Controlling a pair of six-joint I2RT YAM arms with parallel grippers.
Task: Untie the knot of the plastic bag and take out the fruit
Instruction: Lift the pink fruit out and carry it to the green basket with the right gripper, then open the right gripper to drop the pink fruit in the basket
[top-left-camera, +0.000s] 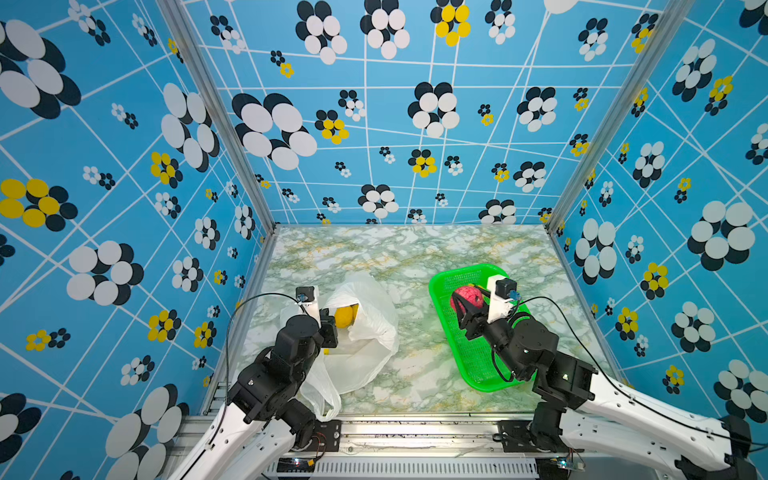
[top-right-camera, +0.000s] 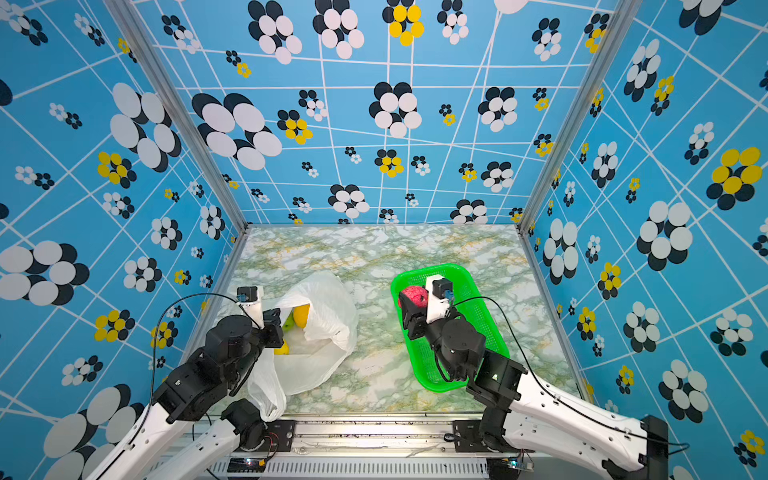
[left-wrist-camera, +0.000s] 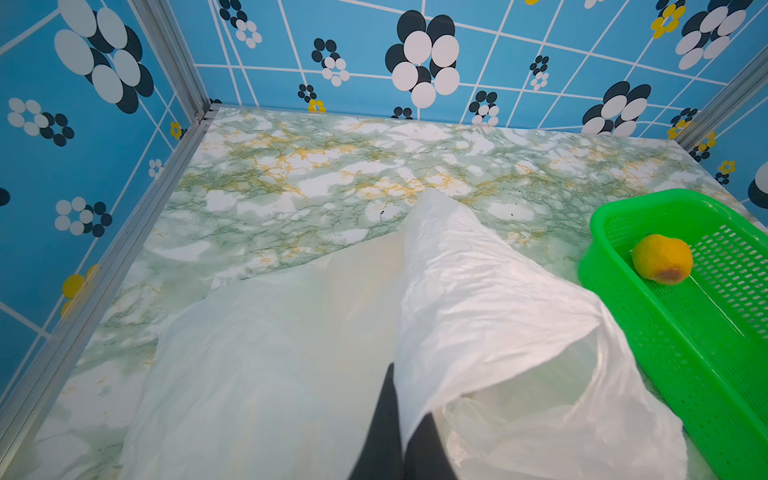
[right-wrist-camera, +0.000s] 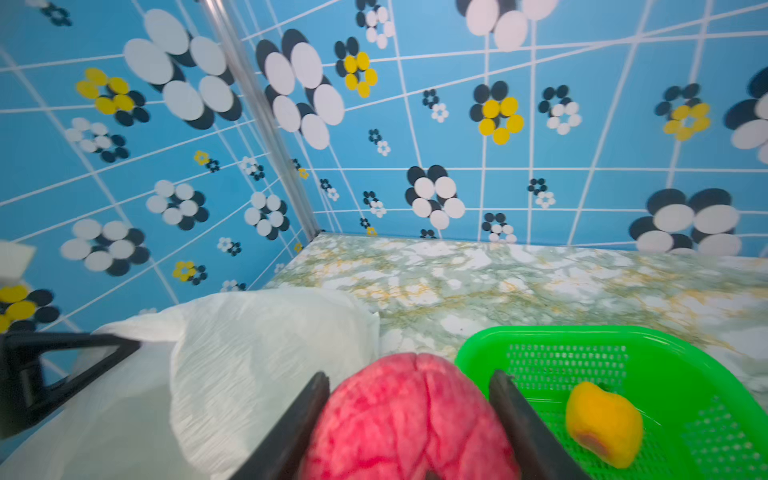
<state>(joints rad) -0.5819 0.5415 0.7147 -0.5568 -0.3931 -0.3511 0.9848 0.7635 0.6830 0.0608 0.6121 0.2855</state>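
White plastic bag (top-left-camera: 374, 328) slumped on the left of the marble-patterned table (top-left-camera: 415, 257), long axis running near to far, mouth gaping upward and toward the left arm, a yellow fruit (top-left-camera: 345, 316) showing inside. Left gripper (left-wrist-camera: 395, 399) pinched tight on the bag's rim, film lifted. Right gripper (right-wrist-camera: 410, 376) clamped across a round red fruit (right-wrist-camera: 411, 424) over the far left part of the green basket (top-left-camera: 482, 374), itself lying lengthwise near to far, with a yellow-orange fruit (right-wrist-camera: 602, 424) resting inside.
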